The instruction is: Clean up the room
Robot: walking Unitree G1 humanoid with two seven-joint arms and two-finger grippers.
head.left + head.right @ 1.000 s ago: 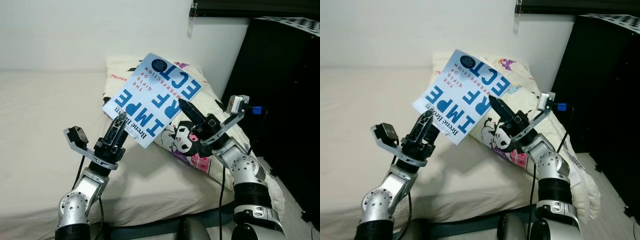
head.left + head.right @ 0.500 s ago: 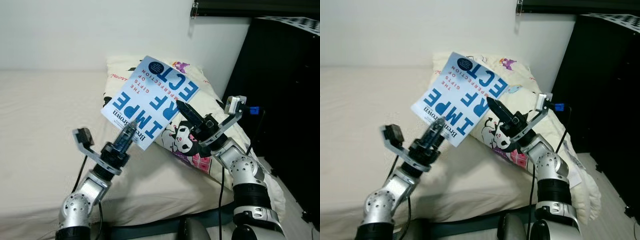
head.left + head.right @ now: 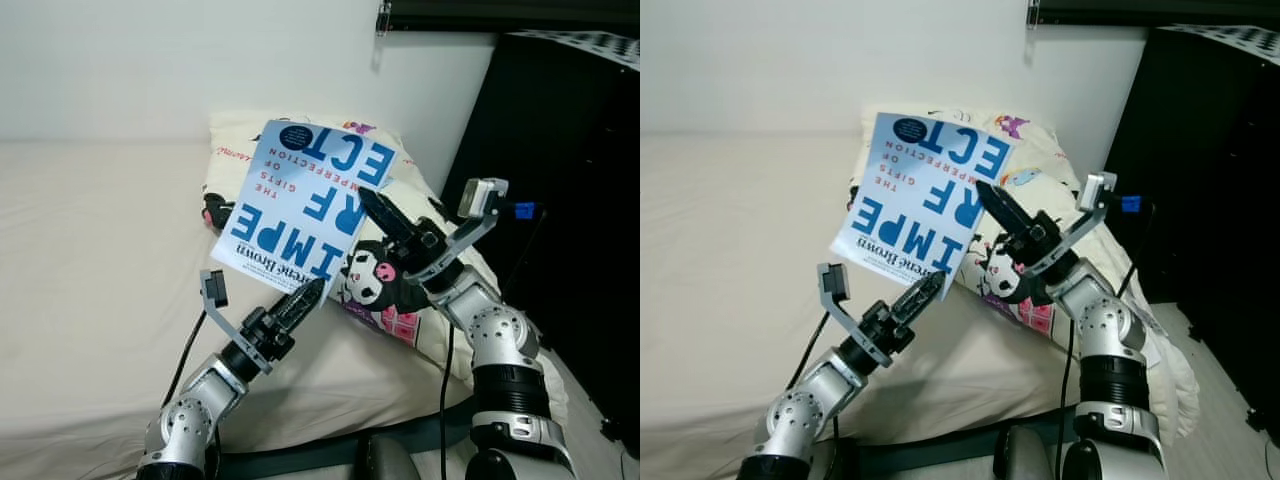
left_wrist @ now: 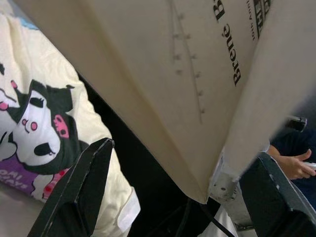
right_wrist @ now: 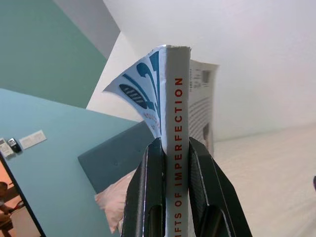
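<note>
Nearest, the left end effector [image 3: 305, 298] points up, fingers spread, just under the low corner of the book [image 3: 305, 205] without gripping it. Beyond, the right end effector [image 3: 378, 212] is clenched on the book's spine, holding it in the air above the cartoon-print pillow [image 3: 400, 300] at the bed's [image 3: 90, 250] head corner.

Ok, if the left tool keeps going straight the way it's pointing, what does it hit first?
Most likely the lower edge of the blue-and-white paperback book, which the right tool holds up by its spine. The left tool, fingers open, points just under it; depth is uncertain.
</note>
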